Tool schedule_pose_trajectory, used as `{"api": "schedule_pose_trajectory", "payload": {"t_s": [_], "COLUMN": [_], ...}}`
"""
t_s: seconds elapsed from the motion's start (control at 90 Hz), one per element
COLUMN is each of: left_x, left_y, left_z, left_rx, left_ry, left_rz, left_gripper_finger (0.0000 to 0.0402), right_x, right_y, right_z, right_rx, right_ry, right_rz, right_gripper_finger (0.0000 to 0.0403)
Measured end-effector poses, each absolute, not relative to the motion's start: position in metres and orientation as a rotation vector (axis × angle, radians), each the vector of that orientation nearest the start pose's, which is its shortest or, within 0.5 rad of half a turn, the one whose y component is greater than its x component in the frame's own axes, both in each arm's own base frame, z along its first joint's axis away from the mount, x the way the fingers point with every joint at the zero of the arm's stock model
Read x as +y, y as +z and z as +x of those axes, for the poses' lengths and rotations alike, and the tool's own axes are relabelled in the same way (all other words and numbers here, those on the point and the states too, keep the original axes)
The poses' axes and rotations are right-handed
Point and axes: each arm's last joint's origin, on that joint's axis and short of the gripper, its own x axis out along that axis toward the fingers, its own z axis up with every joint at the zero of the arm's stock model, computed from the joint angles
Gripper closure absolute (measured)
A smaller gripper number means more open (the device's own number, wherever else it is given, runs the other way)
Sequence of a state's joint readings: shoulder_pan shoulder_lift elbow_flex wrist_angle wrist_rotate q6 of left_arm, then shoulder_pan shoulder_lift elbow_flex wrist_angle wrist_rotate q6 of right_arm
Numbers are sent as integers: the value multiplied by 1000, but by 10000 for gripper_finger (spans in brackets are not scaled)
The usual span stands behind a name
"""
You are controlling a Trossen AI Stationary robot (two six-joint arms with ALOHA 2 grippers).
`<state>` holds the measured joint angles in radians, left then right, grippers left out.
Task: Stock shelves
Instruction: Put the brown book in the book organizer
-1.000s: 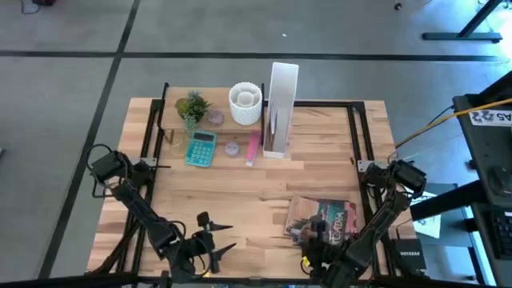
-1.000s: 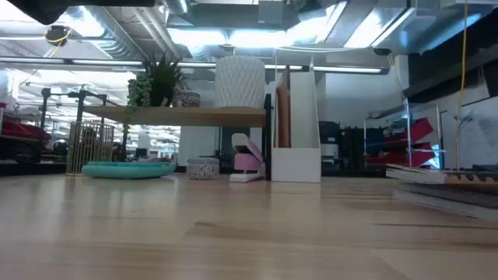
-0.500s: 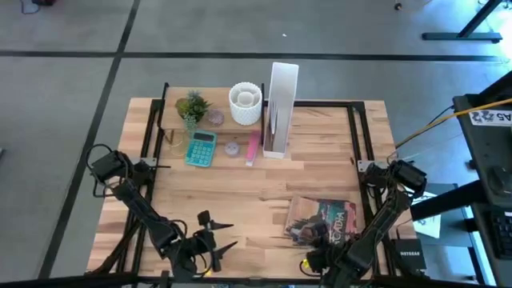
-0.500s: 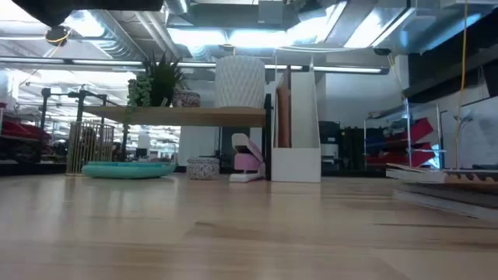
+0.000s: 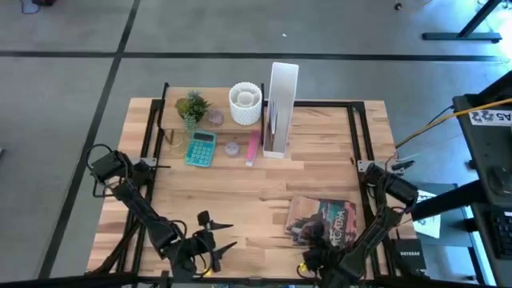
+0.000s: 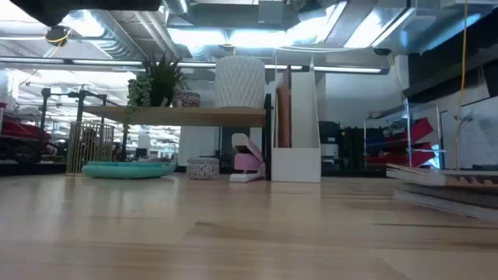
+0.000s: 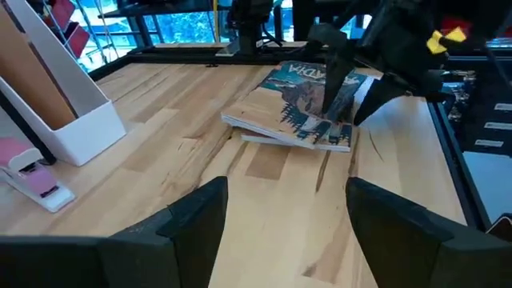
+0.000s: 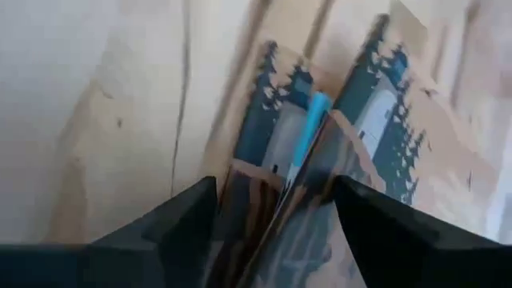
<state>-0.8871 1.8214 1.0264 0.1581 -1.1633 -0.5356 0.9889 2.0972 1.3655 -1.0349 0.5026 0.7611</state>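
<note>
The shelves (image 5: 216, 120) stood at the far side of the table, just left of the white file box (image 5: 282, 108), long axis running left-right; nearer than the box, the right gripper (image 5: 320, 234) had dropped over the books (image 5: 324, 220), suggesting a pick-up had begun; the left gripper (image 5: 210, 240) waited, spread. Low view: shelf board (image 6: 187, 115) level. Right wrist view: fingers (image 8: 180, 220) spread, straddling the book spines (image 8: 308, 144).

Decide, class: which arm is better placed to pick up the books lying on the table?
The right: its pincer hangs open directly over the books, while the left pincer waits open, away from them over bare table.
</note>
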Motion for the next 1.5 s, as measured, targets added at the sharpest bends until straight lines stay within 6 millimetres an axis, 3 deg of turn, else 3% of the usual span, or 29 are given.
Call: {"api": "schedule_pose_trajectory", "payload": {"t_s": [0.289, 0.556, 0.678, 0.967, 1.244, 1.5], "left_x": [-263, -263, -264, -264, -261, -259], "left_y": [179, 179, 179, 182, 178, 142], "left_z": [252, 254, 254, 257, 270, 302], "left_rx": [248, 259, 256, 254, 276, 322], "left_ry": [344, 325, 323, 295, 237, -5], "left_rz": [7, -7, -12, 57, 70, 495], "left_gripper_finger": [164, 164, 164, 164, 164, 164], "right_x": [284, 284, 291, 325, 331, 329], "right_y": [119, 121, 127, 169, 173, 173], "right_z": [194, 195, 199, 214, 220, 225], "right_rx": [1303, 1279, 1202, 988, 949, 953], "right_ry": [-357, -386, -401, -240, -187, -181], "right_rz": [-464, -427, -419, -496, -489, -488], "right_gripper_finger": [247, 389, 385, 402, 402, 402]}}
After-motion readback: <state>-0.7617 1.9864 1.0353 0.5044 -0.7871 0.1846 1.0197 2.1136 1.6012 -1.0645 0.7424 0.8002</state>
